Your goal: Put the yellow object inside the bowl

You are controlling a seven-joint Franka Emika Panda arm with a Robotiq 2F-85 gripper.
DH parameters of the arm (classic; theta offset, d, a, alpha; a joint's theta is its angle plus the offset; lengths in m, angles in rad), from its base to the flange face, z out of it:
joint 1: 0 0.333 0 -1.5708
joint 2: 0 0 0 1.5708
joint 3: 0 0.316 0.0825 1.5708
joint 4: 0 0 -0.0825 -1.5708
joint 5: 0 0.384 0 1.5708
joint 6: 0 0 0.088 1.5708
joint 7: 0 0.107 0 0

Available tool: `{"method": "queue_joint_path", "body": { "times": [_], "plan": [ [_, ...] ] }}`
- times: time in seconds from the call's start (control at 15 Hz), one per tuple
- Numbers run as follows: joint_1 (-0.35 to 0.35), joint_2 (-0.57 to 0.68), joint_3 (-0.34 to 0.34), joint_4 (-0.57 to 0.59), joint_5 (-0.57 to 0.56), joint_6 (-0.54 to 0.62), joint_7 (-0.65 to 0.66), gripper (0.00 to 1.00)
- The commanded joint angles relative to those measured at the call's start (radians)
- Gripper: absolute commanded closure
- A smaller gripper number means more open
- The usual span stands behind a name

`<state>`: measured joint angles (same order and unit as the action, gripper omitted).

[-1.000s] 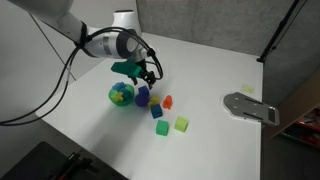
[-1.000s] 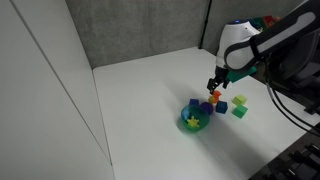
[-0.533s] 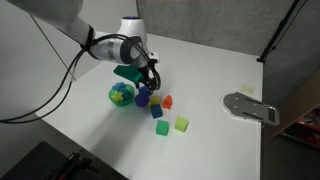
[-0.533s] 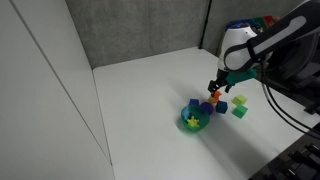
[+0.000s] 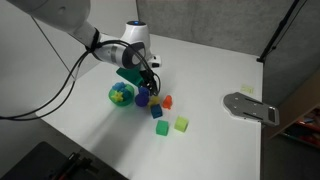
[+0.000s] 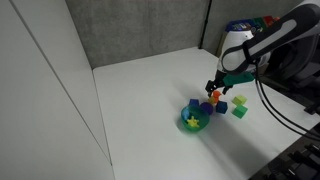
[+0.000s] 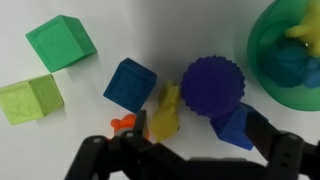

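— Where's the yellow block [image 7: 165, 115]?

— The wrist view has it on the table [image 7: 200, 25], outside the bowl [image 7: 262, 70], between a blue cube [image 7: 130, 85] and a purple ball [image 7: 212, 88]. Both exterior views show it; the gripper [image 5: 148, 88] is near that spot.

— And the jaws?

— Spread wide in the wrist view, one finger [image 7: 105, 150] on each side, the block between them touching neither. From outside I cannot tell the gap.

— What do the outside cameras add?

— The layout: in both exterior views the gripper [image 6: 215, 92] hangs low just beside the bowl [image 6: 195, 118], over the cluster of blocks. The lime cube [image 5: 181, 124] and green cube [image 5: 162, 128] lie apart from it.

— Anything in the bowl?

— The wrist view shows a blue piece and a yellow piece inside.
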<state>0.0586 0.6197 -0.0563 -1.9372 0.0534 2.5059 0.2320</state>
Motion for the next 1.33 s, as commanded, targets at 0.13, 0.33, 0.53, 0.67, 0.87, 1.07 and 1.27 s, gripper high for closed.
{"method": "queue_joint_path", "body": {
  "times": [0.13,0.33,0.53,0.67,0.87,1.07,1.27],
  "plan": [
    [-0.008,0.084,-0.005,0.072,0.010,0.048,0.019,0.00],
    [-0.006,0.122,-0.012,0.098,0.007,0.064,0.019,0.00],
    [-0.001,0.159,-0.025,0.130,0.001,0.055,0.028,0.00],
    [0.000,0.179,-0.032,0.146,-0.001,0.057,0.030,0.00],
    [-0.004,0.210,-0.038,0.177,-0.001,0.055,0.024,0.00],
    [-0.007,0.235,-0.041,0.201,0.000,0.052,0.021,0.00],
    [-0.005,0.251,-0.038,0.213,-0.002,0.055,0.015,0.28]
  ]
}}
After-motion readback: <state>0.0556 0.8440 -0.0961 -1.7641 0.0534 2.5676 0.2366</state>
